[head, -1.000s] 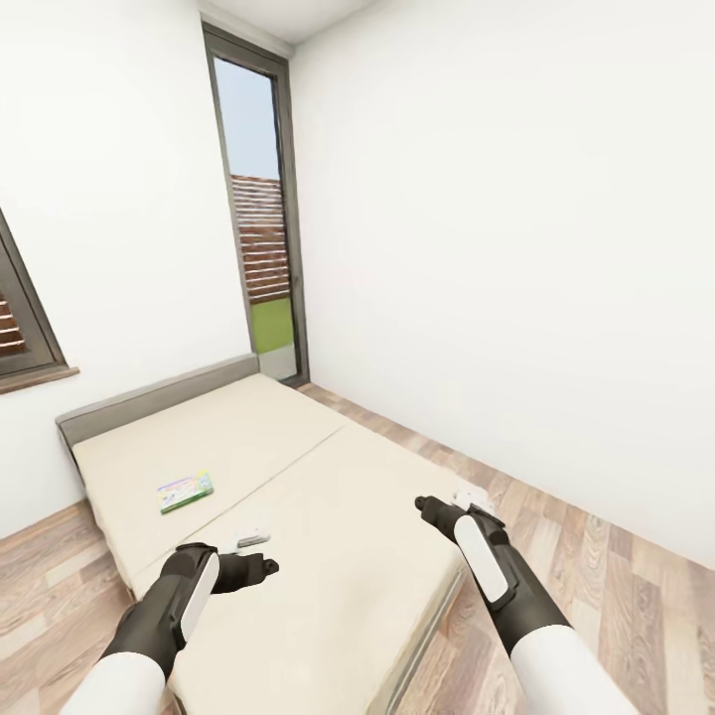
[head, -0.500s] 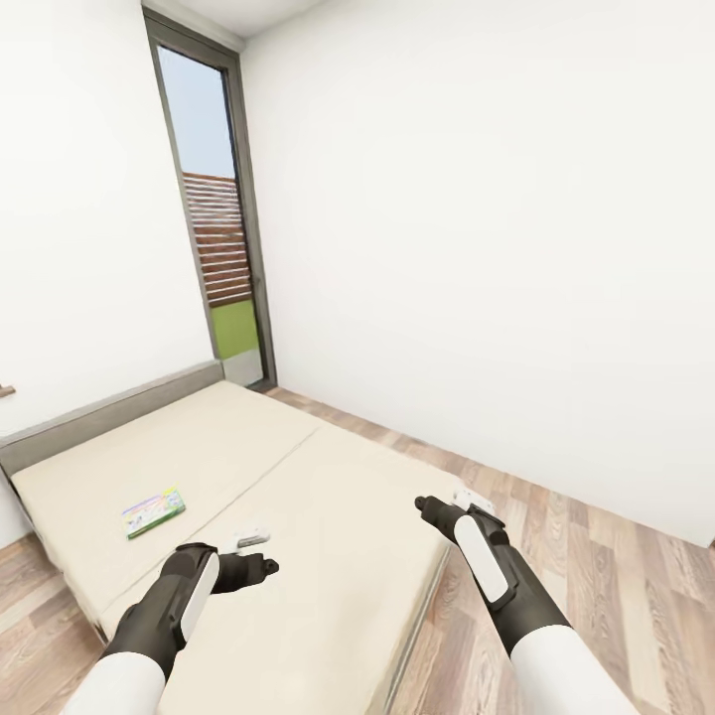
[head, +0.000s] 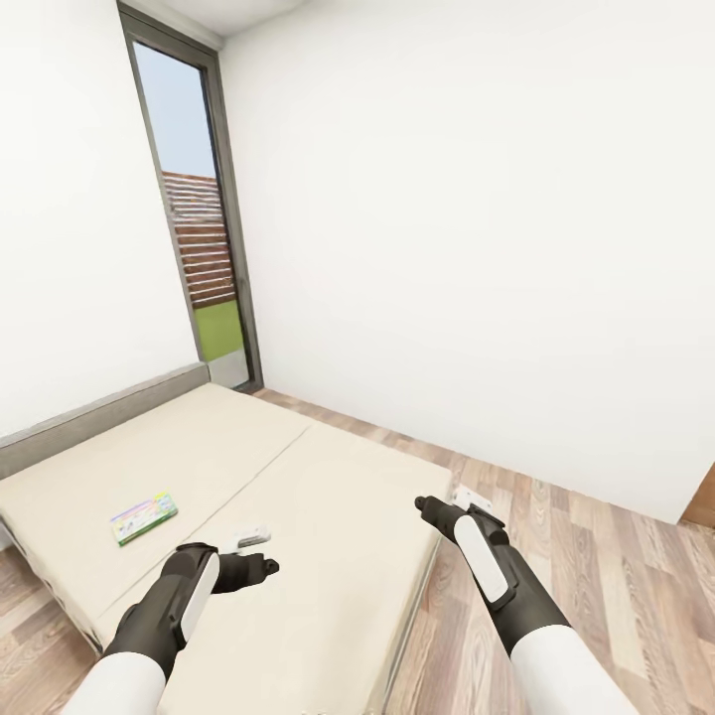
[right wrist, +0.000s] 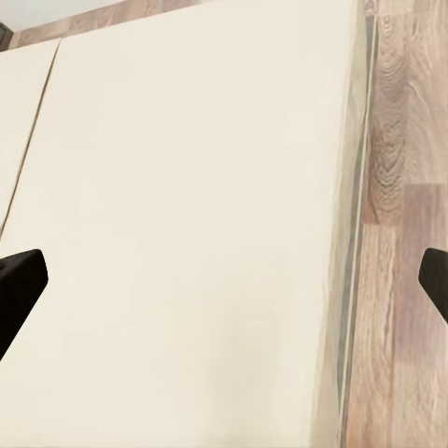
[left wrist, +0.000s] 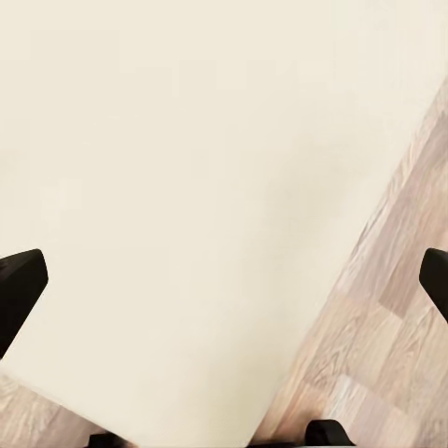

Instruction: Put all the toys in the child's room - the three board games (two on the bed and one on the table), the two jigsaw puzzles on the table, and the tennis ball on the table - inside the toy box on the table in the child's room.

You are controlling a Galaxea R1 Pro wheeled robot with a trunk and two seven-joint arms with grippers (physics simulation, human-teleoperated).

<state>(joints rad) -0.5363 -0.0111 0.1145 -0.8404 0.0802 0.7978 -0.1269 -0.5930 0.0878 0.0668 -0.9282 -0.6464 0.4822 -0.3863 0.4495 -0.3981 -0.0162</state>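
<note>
I'm turning right beside the wide beige-mattressed bed; the flat green-edged board game is lying toward its headboard. Both fingers are spread, seemingly empty. Next: turning slightly further right, arms still.

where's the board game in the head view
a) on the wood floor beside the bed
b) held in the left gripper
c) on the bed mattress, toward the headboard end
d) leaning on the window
c: the board game lies flat on the beige bed near the grey headboard, untouched by the grippers.
</note>
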